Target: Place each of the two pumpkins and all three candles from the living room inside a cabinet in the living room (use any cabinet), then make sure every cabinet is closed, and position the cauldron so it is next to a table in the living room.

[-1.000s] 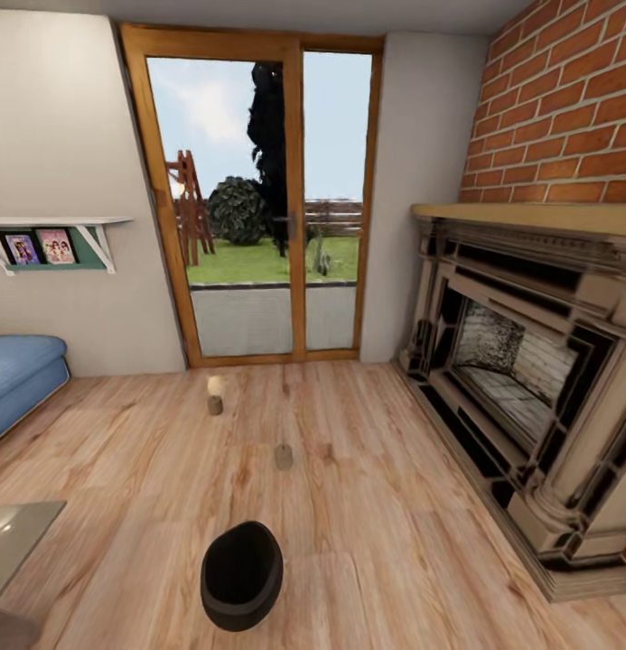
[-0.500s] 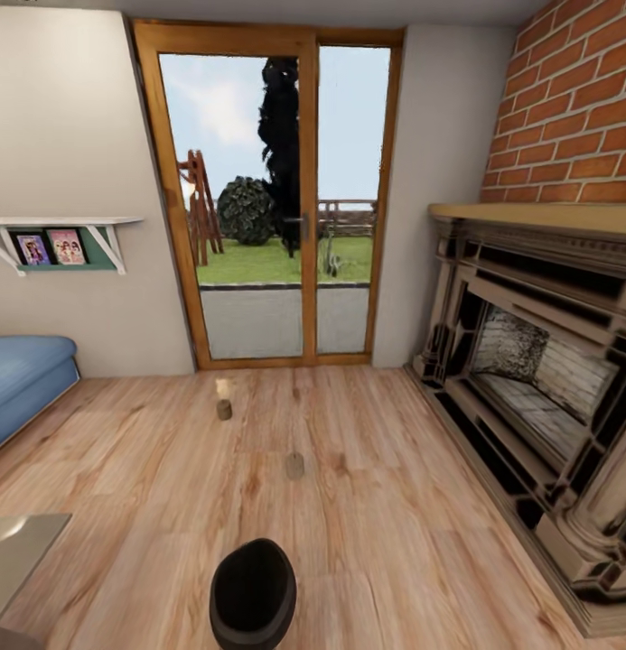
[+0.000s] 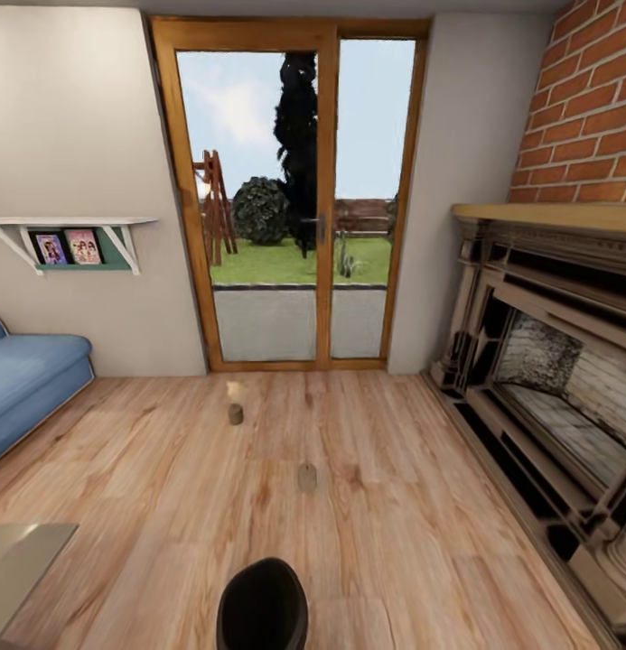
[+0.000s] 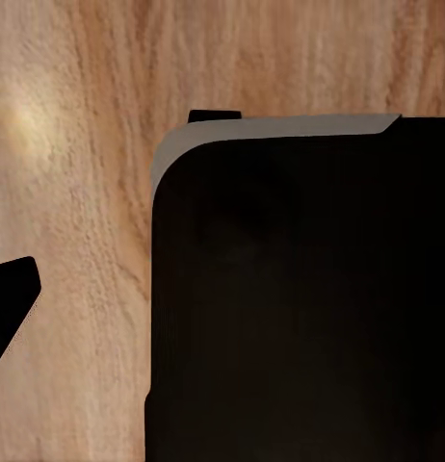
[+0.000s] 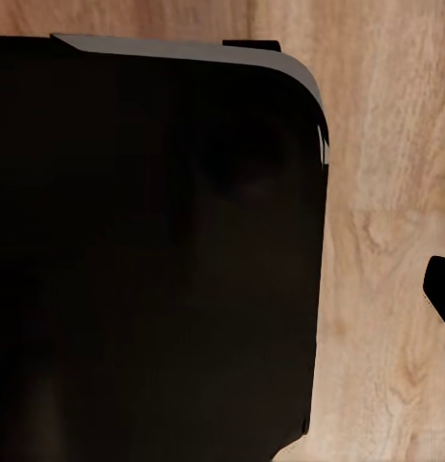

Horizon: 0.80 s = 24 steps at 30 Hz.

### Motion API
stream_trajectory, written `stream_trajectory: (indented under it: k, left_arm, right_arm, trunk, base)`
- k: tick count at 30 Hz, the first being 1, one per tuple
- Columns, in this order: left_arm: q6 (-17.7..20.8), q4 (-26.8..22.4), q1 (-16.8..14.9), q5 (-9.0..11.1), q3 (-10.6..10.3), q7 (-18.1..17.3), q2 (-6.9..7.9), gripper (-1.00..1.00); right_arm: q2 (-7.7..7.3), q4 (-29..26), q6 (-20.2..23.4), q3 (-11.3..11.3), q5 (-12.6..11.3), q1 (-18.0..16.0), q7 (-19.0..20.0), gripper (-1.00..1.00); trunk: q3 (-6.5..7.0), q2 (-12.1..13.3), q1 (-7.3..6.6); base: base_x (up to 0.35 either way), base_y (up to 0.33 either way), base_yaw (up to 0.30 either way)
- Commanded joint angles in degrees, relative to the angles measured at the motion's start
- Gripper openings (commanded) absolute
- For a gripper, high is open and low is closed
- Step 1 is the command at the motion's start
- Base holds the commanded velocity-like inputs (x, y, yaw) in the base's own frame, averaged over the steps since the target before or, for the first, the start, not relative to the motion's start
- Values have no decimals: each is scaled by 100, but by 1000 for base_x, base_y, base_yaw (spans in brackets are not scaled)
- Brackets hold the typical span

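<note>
Candles are sitting on the wooden floor (image 3: 421, 542): one candle (image 3: 236, 414) near the glass door (image 3: 294, 199), a second candle (image 3: 307, 477) nearer the middle of the floor, both upright and well apart. Closer in, by the floor's near edge, the black cauldron (image 3: 262, 607) is resting. A blue sofa (image 3: 28, 384) is lining the left edge, a fireplace (image 3: 556, 379) the right. Everything looks to be waiting loose for collection. Wrist cameras are facing a dark panel (image 4: 300, 298) over floorboards, and both grippers look open.
</note>
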Motion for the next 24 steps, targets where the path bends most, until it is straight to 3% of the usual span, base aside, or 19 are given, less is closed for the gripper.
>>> stream_trajectory:
  k: [1, 6, 18, 24]
  left_arm:
    - [-13, -4, 0, 5, 7, 1, 0, 100]
    - [-15, -4, 0, 5, 6, -2, 1, 100]
    - [-16, -4, 0, -1, -1, -2, 2, 100]
    - [-174, 0, 0, -4, -8, -3, 0, 100]
  right_arm:
    - [2, 5, -17, 1, 4, -3, -18, 100]
    - [2, 5, -16, 1, 4, -3, -18, 100]
    - [2, 5, -16, 1, 7, -3, -18, 100]
    - [1, 5, -16, 1, 12, -3, -18, 100]
  trunk:
    - [-5, -2, 3]
    - [-5, -2, 3]
    - [-5, -2, 3]
    - [-5, -2, 3]
  base:
    - [275, 2, 187]
    - [224, 1, 131]
    - [256, 0, 8]
    - [67, 0, 0]
